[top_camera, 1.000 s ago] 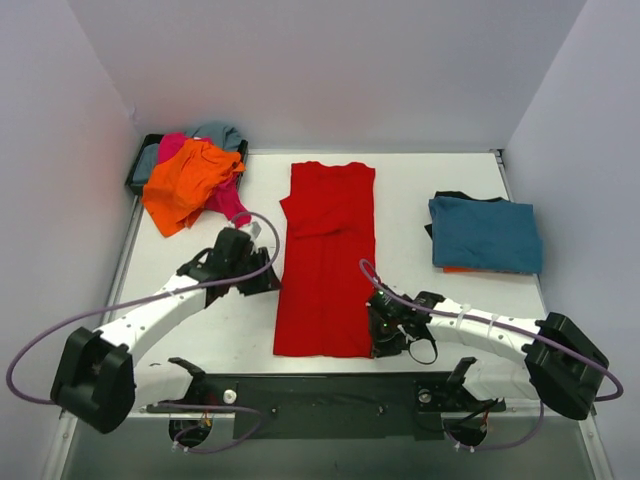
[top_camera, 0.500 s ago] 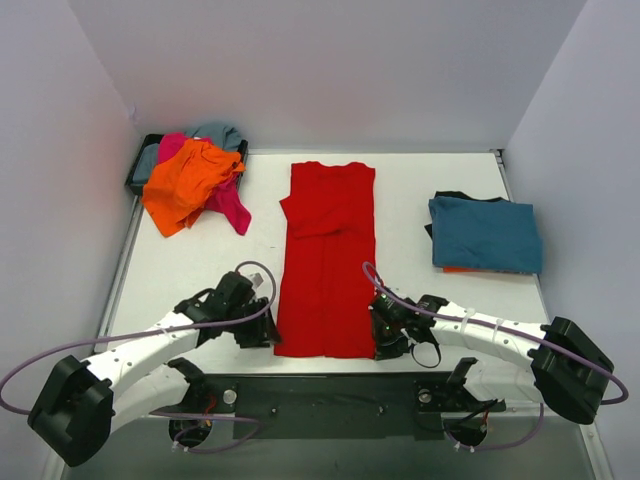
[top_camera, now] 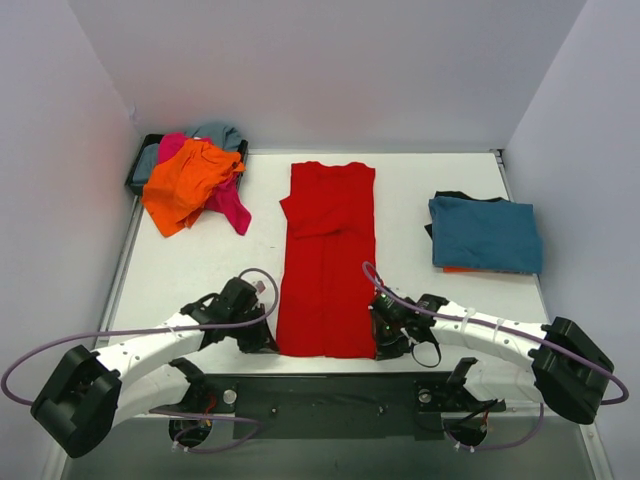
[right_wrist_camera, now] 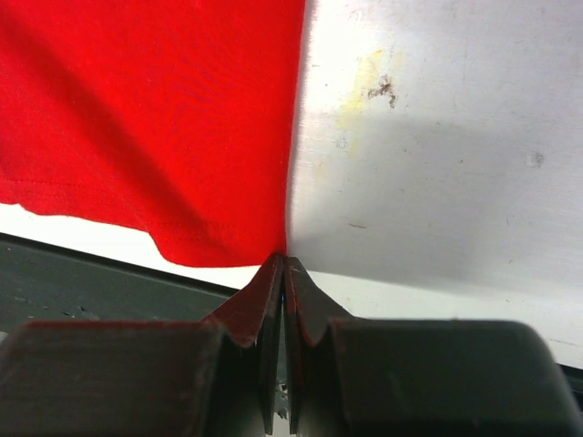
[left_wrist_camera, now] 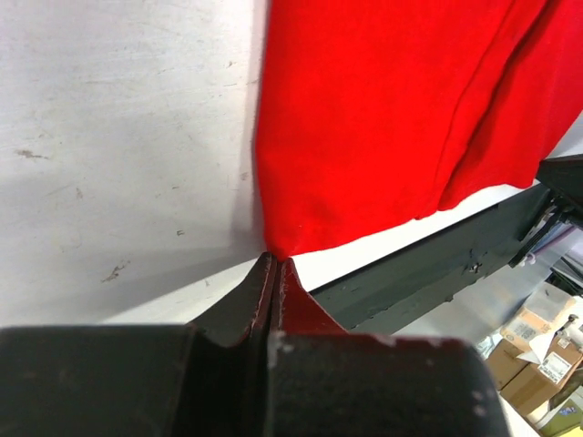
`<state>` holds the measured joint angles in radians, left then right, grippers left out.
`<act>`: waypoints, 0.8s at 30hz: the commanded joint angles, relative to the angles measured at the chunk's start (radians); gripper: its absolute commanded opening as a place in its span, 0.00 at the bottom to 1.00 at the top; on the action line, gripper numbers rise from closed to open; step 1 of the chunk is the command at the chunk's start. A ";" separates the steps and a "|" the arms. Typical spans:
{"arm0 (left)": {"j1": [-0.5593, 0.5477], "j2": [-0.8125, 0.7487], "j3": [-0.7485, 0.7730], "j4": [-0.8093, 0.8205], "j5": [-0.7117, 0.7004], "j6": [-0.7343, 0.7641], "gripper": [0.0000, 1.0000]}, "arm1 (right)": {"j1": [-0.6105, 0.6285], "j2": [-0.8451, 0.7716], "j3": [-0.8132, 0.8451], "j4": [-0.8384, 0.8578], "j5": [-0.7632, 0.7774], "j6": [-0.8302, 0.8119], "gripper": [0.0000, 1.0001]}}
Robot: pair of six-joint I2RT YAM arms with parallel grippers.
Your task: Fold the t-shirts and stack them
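A red t-shirt (top_camera: 327, 260) lies on the table as a long narrow strip, neck end far, hem near. My left gripper (top_camera: 270, 345) sits at its near left corner. In the left wrist view the jaws of the left gripper (left_wrist_camera: 275, 261) are pressed together, with the corner of the red t-shirt (left_wrist_camera: 392, 118) pinched at their tips. My right gripper (top_camera: 378, 345) is at the near right corner. The right wrist view shows the right gripper (right_wrist_camera: 284, 261) shut on that corner of the red t-shirt (right_wrist_camera: 155, 118). A folded teal t-shirt (top_camera: 485, 235) tops a stack at the right.
At the back left a heap of orange (top_camera: 185, 180), magenta (top_camera: 232, 207) and grey-blue t-shirts (top_camera: 220, 133) spills from a black bin (top_camera: 134, 172). Black cloth (top_camera: 455, 196) and an orange edge (top_camera: 460, 269) peek from under the teal one. The dark base rail (top_camera: 320, 390) runs just on the near side of the hem.
My left arm swung back from beside the shirt's middle to its near left corner, and its jaws closed there. The right gripper closed fully on the near right corner.
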<state>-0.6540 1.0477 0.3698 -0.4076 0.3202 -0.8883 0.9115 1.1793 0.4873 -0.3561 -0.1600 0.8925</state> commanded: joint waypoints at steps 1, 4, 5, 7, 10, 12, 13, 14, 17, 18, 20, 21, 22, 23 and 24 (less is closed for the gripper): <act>-0.006 -0.018 0.040 0.067 0.029 -0.009 0.00 | -0.005 -0.044 0.046 -0.092 0.016 -0.012 0.00; -0.006 -0.070 0.073 0.066 0.051 -0.018 0.00 | -0.048 -0.084 0.082 -0.130 -0.006 -0.029 0.00; -0.006 -0.078 0.102 0.055 0.054 -0.018 0.00 | -0.059 -0.110 0.106 -0.142 -0.016 -0.039 0.00; 0.010 -0.080 0.165 0.024 0.046 0.012 0.00 | -0.095 -0.144 0.149 -0.159 -0.036 -0.064 0.00; 0.072 -0.031 0.263 0.007 0.074 0.057 0.00 | -0.205 -0.129 0.227 -0.176 -0.070 -0.134 0.00; 0.111 0.017 0.302 0.009 0.124 0.084 0.00 | -0.265 -0.097 0.260 -0.190 -0.105 -0.173 0.00; 0.117 0.037 0.311 -0.011 0.125 0.101 0.00 | -0.282 -0.084 0.264 -0.202 -0.128 -0.184 0.00; 0.119 0.041 0.314 -0.020 0.119 0.107 0.00 | -0.283 -0.070 0.263 -0.207 -0.136 -0.196 0.14; 0.117 0.026 0.273 -0.007 0.128 0.094 0.00 | -0.283 -0.086 0.200 -0.195 -0.145 -0.178 0.31; 0.117 0.018 0.244 0.004 0.135 0.091 0.00 | -0.283 -0.098 0.160 -0.192 -0.150 -0.164 0.35; 0.110 -0.008 0.204 0.009 0.141 0.071 0.00 | -0.284 -0.116 0.099 -0.169 -0.176 -0.139 0.36; 0.097 -0.023 0.187 0.006 0.143 0.060 0.00 | -0.281 -0.122 0.079 -0.147 -0.184 -0.127 0.36; 0.091 -0.029 0.163 -0.002 0.140 0.052 0.00 | -0.283 -0.136 0.038 -0.118 -0.206 -0.107 0.36; 0.077 -0.040 0.147 -0.008 0.141 0.051 0.00 | -0.281 -0.141 0.018 -0.103 -0.216 -0.096 0.36; 0.070 -0.043 0.121 -0.019 0.138 0.046 0.00 | -0.278 -0.141 -0.010 -0.078 -0.226 -0.078 0.35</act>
<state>-0.5537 1.0473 0.5480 -0.4110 0.4328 -0.8276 0.6289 1.0702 0.5564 -0.4641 -0.3195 0.7536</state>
